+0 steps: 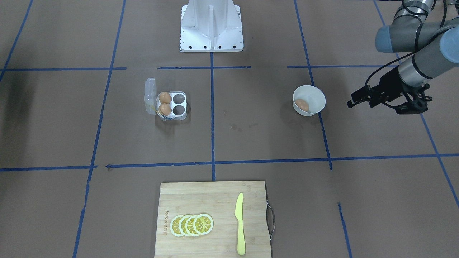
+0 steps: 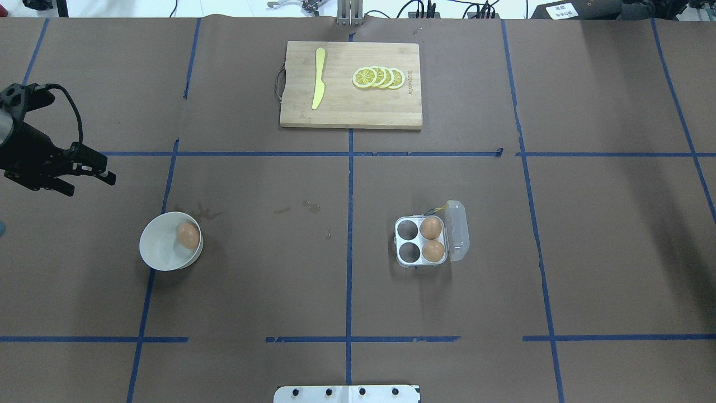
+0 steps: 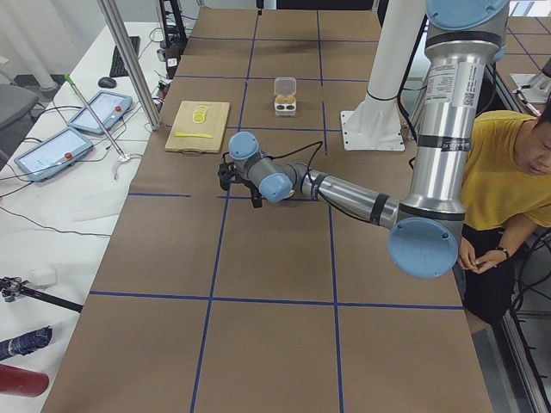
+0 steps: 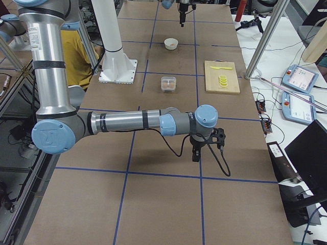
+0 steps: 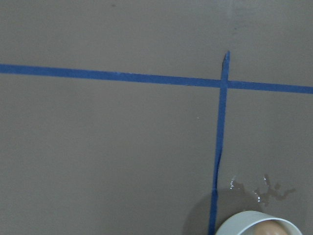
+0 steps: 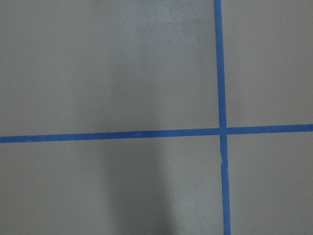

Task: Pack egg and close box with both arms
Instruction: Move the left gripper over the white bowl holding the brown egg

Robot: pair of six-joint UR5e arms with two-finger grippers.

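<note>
Status: nothing picked yet. My left gripper [image 2: 89,182] hangs empty over the table, fingers apart. The egg [image 2: 188,235] lies in the white bowl [image 2: 154,249], near those fingers, lower down and a bit toward the table's middle. The bowl rim just clips the bottom edge of my left wrist view.

The box [image 2: 408,229] sits well apart from the left fingers, past the centre tape line toward my right side. Two packed eggs [image 2: 430,228] fill the cells by the hinge; the two cells facing my left fingers are empty. The lid [image 2: 457,230] stands open on the side of the box away from them.

My right gripper [image 4: 195,153] is well apart from the box. It shows only in a side view, its fingers apart.

Left to do, my read: grab the egg, seat it in a free cell, fold the lid down with both arms.

Obstacles: none I can see on the bowl-to-box line. The bowl wall means a top-down grab. The cutting board [image 2: 347,115] with knife [image 2: 319,78] and lemon slices [image 2: 379,77] is well away from both sets of fingers, not in play.
</note>
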